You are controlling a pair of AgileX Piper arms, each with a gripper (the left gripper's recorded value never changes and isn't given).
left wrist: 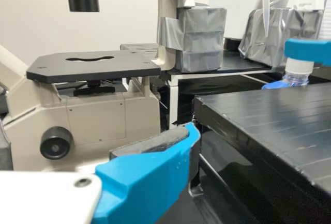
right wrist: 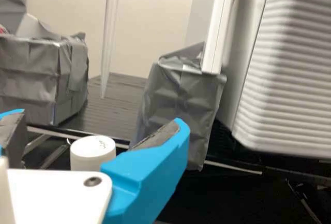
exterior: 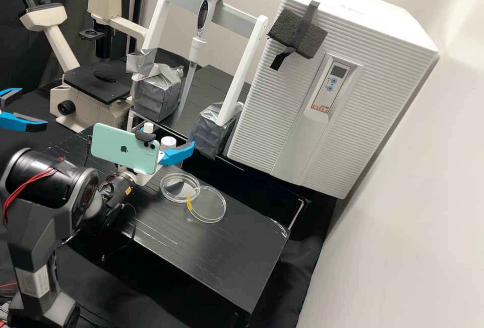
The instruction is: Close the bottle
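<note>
Since my right hand (right wrist: 98,123) sits with its fingers spread either side of the white cap (right wrist: 93,154), gap showing on one side, it isn't clamped on anything yet. The bottle (left wrist: 299,74) stands upright on the raised black counter (exterior: 217,247), near its far edge, just in front of a grey taped block (exterior: 209,128). Can't tell if the cap is threaded down or only resting on the neck.

Main risk: my fingers close off-centre, one touches first and shoves the small clear bottle sideways, so it tips or skids toward the block. Second: I twist and the whole bottle spins with the cap, because nothing holds the body. My left hand (exterior: 30,107) is spread open, holding nothing, well apart by the microscope (exterior: 85,91). Third: pressing down at a tilt seats the cap crooked and it jams.

Two petri dishes (exterior: 205,206) lie near on the counter, so a wide wrist swing could knock them. The pipette (exterior: 194,60) tip hangs farther back, low risk I think
</note>
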